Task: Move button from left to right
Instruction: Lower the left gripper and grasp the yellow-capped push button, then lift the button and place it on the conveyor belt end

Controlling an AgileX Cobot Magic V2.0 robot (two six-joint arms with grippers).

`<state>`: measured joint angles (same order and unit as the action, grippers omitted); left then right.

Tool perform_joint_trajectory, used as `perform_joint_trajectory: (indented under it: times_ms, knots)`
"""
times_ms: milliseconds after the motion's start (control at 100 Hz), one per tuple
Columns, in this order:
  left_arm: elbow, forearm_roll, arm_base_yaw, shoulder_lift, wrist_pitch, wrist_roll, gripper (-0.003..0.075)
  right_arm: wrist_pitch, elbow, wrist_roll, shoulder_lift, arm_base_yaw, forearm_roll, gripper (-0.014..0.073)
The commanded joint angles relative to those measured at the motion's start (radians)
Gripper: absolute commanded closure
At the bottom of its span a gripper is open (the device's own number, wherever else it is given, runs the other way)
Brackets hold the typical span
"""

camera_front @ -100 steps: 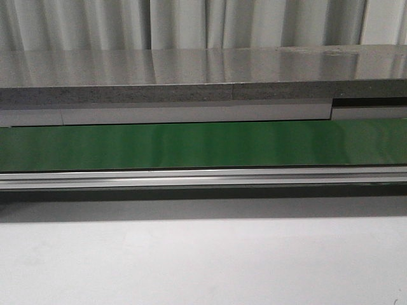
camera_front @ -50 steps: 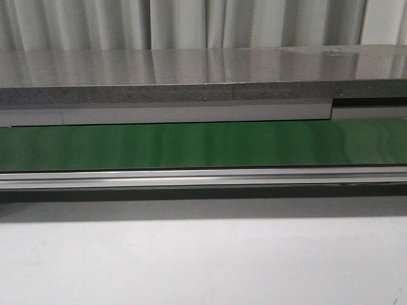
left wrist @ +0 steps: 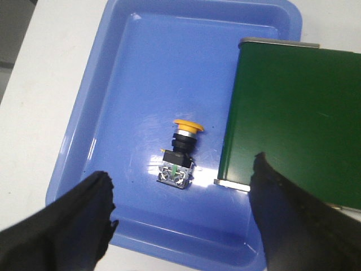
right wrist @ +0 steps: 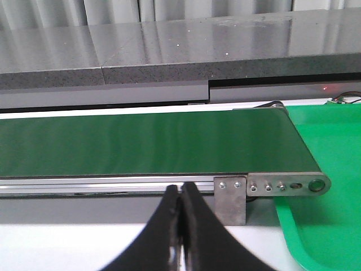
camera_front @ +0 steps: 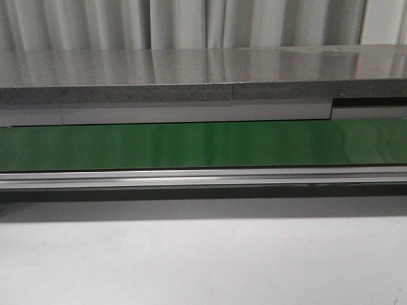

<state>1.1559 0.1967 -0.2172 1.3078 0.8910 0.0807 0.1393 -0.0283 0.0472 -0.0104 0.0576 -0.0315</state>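
The button (left wrist: 179, 152), a yellow-orange cap on a black body with metal terminals, lies on its side in a blue tray (left wrist: 130, 68) in the left wrist view. My left gripper (left wrist: 180, 195) is open and empty above the tray, its black fingers wide apart on either side of the button and short of it. My right gripper (right wrist: 180, 192) is shut and empty, its tips in front of the conveyor's metal rail (right wrist: 113, 183). No gripper and no button show in the front view.
A green conveyor belt (camera_front: 203, 145) runs across the table behind a metal rail (camera_front: 203, 176); its end (left wrist: 293, 113) overlaps the blue tray's side. A green tray (right wrist: 327, 214) sits at the belt's right end. A grey counter (camera_front: 203, 76) and curtains stand behind.
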Motion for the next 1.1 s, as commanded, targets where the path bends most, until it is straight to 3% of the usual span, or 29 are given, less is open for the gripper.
perform_joint_trajectory:
  times_ms: [0, 190, 500, 1090]
  knots:
    - [0.057, -0.037, -0.053, 0.048, -0.058, -0.041, 0.0226, -0.083, 0.015, -0.001, -0.02, -0.001, 0.005, 0.066]
    - [0.095, -0.04, -0.117, 0.208, -0.073, -0.043, 0.0226, -0.083, 0.015, -0.001, -0.02, -0.001, 0.005, 0.066]
    - [0.097, -0.042, -0.128, 0.397, -0.091, -0.043, 0.0226, -0.083, 0.015, -0.001, -0.02, -0.001, 0.005, 0.066]
    - [0.099, -0.062, -0.13, 0.519, -0.136, -0.043, 0.0226, -0.083, 0.015, -0.001, -0.02, -0.001, 0.005, 0.066]
